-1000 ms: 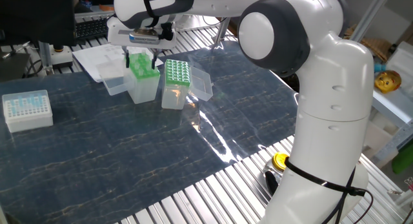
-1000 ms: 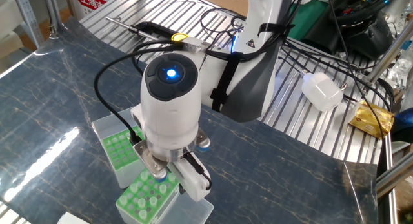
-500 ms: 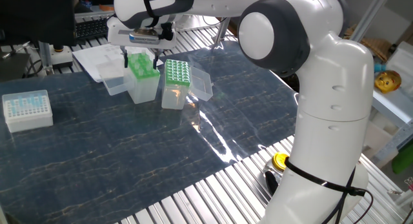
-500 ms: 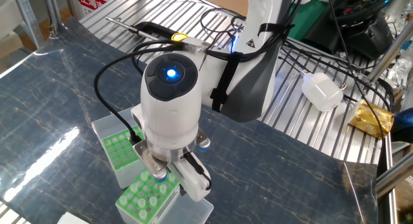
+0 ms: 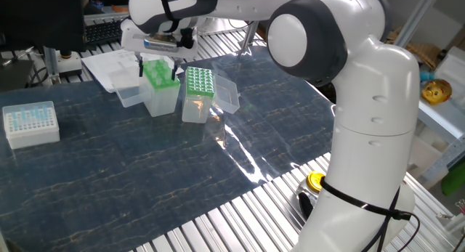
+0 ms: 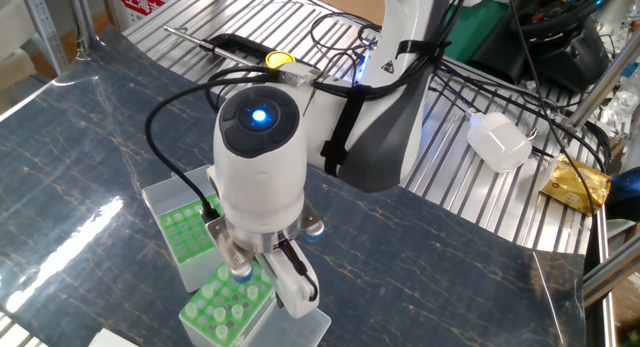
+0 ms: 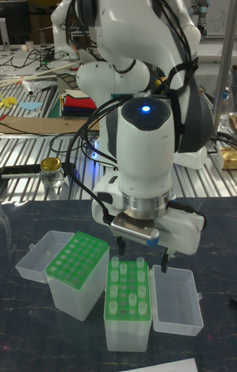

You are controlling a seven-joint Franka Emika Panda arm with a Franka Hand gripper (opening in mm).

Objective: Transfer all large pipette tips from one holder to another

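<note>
While the arm reaches over the far side of the tabletop (image 5: 131, 172), the gripper (image 7: 139, 255) hangs pointing straight down over the nearer of two green-topped racks. In the tall fixed view the two dark fingers (image 7: 164, 260) stand apart, one at each side of the rack's rear edge, with nothing clamped between them; the jaws are spread.

Position of the large pipette tips (image 7: 127, 286): they stand upright in the holes of the rack under the jaws (image 7: 126, 303), showing as pale cylinders above the green plate. They lie below the fingertips. Contact between the fingertips and the tips cannot be determined from any view. In the other fixed view the wrist housing covers the rear of this rack, and only its front rows (image 6: 228, 309) are visible.

Second rack (image 7: 78, 260): it sits just beside the first, outside the jaws, to the left of them in the tall fixed view. In that view its holes appear unfilled; in one fixed view the rack away from the jaws (image 5: 197, 81) shows rows of pale dots.

Both racks have clear hinged lids lying open. One lid (image 7: 176, 299) lies flat just beside the rack under the jaws.

A white box of small pale-blue tips (image 5: 30, 123) sits well apart from the jaws, at the tabletop's left end in one fixed view.
</note>
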